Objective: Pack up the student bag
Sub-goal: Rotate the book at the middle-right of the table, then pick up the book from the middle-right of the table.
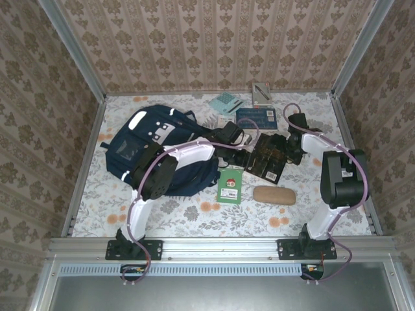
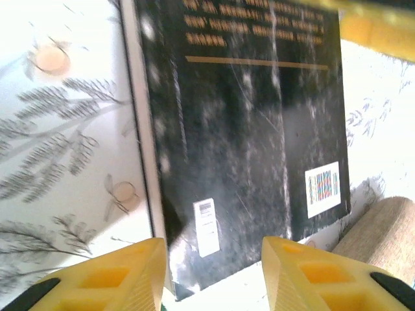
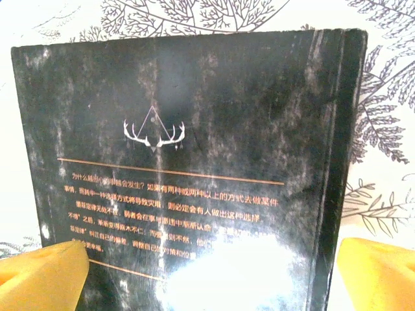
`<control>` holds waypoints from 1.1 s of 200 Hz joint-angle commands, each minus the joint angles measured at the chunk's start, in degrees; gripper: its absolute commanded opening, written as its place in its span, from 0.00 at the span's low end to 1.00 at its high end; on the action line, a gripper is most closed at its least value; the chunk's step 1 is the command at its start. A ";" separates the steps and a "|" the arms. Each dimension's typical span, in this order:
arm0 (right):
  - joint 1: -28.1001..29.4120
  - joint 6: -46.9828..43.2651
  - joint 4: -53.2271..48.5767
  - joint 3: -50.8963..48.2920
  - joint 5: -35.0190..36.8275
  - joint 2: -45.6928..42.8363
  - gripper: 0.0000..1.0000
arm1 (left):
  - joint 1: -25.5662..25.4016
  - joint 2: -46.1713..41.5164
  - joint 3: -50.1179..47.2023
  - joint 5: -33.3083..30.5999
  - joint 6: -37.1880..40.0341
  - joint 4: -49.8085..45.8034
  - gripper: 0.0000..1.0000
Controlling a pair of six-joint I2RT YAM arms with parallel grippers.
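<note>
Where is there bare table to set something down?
Free: the table near edge, in front of backpack, green booklet and tan case; also left of the backpack. Crowded: centre to far right, around black book and blue book.

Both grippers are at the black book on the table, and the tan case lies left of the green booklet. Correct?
No: the top view shows the tan case right of the green booklet. The left gripper and right gripper are indeed at the black book on the table.
</note>
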 commanded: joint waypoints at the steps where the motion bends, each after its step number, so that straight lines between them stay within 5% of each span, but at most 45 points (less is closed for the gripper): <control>1: -0.32 -0.25 0.68 -2.95 -0.85 -4.10 1.00 | 2.12 1.13 5.09 0.11 -0.10 -1.18 0.43; 64: -0.58 3.26 6.93 -10.91 -4.22 -6.24 0.97 | 2.61 14.13 21.16 -0.01 2.69 -8.70 0.40; 123: -0.49 3.96 10.54 -12.46 -7.60 -5.21 0.88 | 1.59 16.51 20.48 0.41 3.17 -9.77 0.30; 145: -0.50 4.50 11.66 -12.05 -9.84 -3.67 0.79 | 1.53 16.50 19.29 0.84 2.77 -9.34 0.19; 220: 0.72 9.69 24.27 -13.97 -22.15 -6.26 0.61 | 2.47 16.74 18.59 4.56 1.03 -7.20 0.13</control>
